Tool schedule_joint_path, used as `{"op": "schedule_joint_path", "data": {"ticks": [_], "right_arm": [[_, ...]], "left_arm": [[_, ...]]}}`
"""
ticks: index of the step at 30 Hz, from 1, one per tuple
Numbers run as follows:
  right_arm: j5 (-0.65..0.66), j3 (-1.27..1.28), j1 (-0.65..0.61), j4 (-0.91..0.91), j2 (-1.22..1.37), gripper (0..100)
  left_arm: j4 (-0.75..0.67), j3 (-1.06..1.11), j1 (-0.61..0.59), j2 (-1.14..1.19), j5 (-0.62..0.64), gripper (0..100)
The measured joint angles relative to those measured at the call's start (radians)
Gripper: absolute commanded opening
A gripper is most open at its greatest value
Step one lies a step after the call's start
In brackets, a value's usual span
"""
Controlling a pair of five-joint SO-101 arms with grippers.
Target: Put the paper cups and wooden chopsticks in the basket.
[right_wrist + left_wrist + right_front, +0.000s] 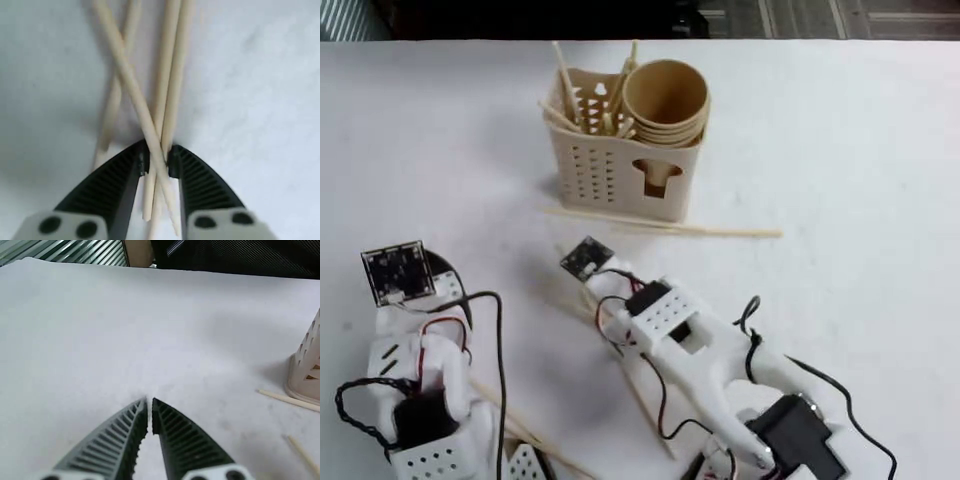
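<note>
The basket (600, 170), far centre, is found holding stacked paper cups (665, 95) and upright chopsticks (565, 85). Nearer, loose chopsticks (170, 75) on the table are pinched by the right gripper (156, 152). The left gripper (149, 407) is held with fingers pressed together.

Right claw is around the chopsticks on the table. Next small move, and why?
Probably lift the right claw slightly, straight up. It looks shut on wooden chopsticks that lie on the table, and the basket, already holding paper cups, stands apart, so they need clearance first.
</note>
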Motion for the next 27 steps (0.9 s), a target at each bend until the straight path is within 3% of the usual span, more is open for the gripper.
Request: {"op": "schedule_joint_path", "data": {"ticks": [6,19,25,27], "right_arm": [[0.0,-0.002,0.0,0.02,-0.018,1.9],[0.04,0.002,0.069,0.201,-0.434,1.9],[0.04,0.081,0.046,0.164,-0.459,2.8],[0.04,0.126,0.038,0.118,-0.456,7.1]], "left_arm": [[0.0,0.0,0.0,0.0,0.0,4],[0.0,0.0,0.0,0.0,0.0,4],[0.0,0.0,0.0,0.0,0.0,4],[0.0,0.0,0.0,0.0,0.0,4]]}}
